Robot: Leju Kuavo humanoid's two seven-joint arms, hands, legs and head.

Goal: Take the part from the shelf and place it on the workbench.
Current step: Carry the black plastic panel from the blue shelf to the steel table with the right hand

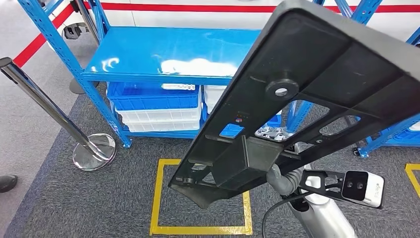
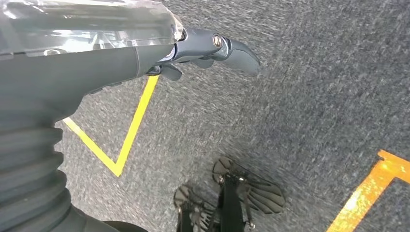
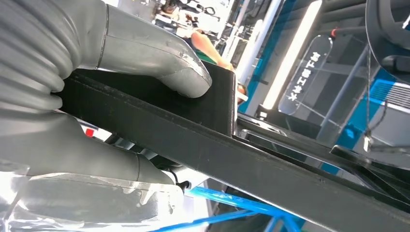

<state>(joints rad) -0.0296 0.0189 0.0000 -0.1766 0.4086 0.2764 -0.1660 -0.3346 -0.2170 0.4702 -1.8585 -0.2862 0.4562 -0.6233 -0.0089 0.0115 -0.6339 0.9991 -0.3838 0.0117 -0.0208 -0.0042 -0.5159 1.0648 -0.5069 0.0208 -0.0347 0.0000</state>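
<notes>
Currently right hand (image 3: pixel 96 96) clamps flat black plastic part (image 1: pixel 317 84), ribbed with cutouts, above grey carpet (image 1: pixel 99 198); left hand (image 2: pixel 208 48) hangs, fingers open, holding nothing.

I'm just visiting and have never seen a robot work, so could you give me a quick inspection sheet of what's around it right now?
Surface: grey carpet with a yellow taped square; no workbench seen.
Job's things: large black part held up in the air, tilted, in front of the blue shelf.
Clutter: blue and white bins under the shelf top.
Robot hands: right robot hand grips the part, thumb pressed on its edge; left robot hand holds nothing, hanging over the carpet.
Cables: black cable by the right arm.
Surroundings: chrome barrier post; a person's shoe at the edge.
</notes>
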